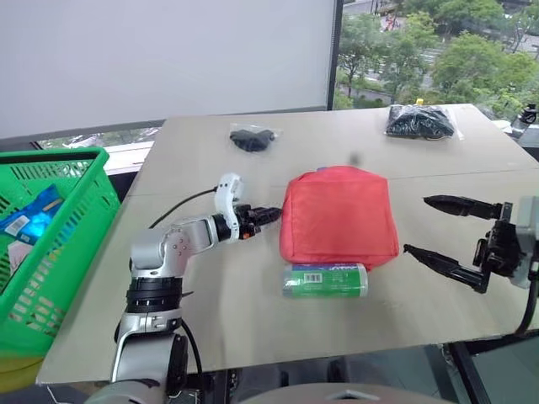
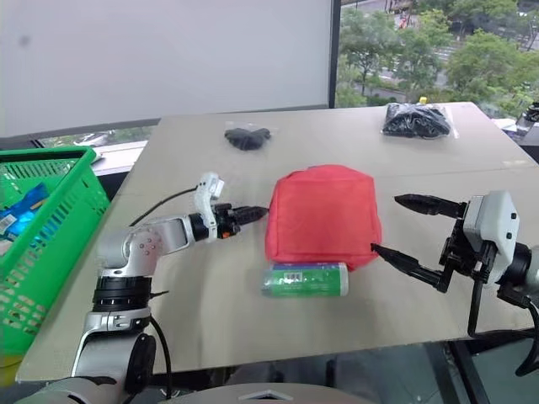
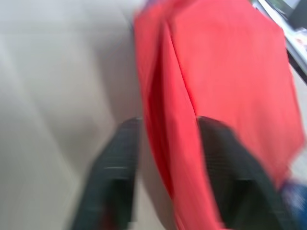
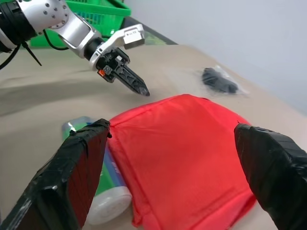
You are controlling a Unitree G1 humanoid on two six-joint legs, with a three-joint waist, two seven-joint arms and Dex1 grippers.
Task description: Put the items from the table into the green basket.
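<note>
Left gripper (image 1: pixel 271 214) sits right at the near-left edge of the red pouch (image 1: pixel 339 215), and its wrist view shows the two fingers (image 3: pixel 117 167) parted with the pouch's side fold running between them, not yet pinched. So the step looks like picking up the pouch; next it calls for closing on that fold, lifting, and carrying it left to the green basket (image 1: pixel 93 198) beside the table (image 1: pixel 202 303). Forearm lies low over the tabletop, pointing across toward the pouch. Right gripper (image 1: pixel 442 229) hovers wide open just off the pouch's other side, empty. Green can (image 1: pixel 325 280) lies touching the pouch's front edge; two bags (image 1: pixel 253 137) (image 1: pixel 421 122) wait at the far side.
</note>
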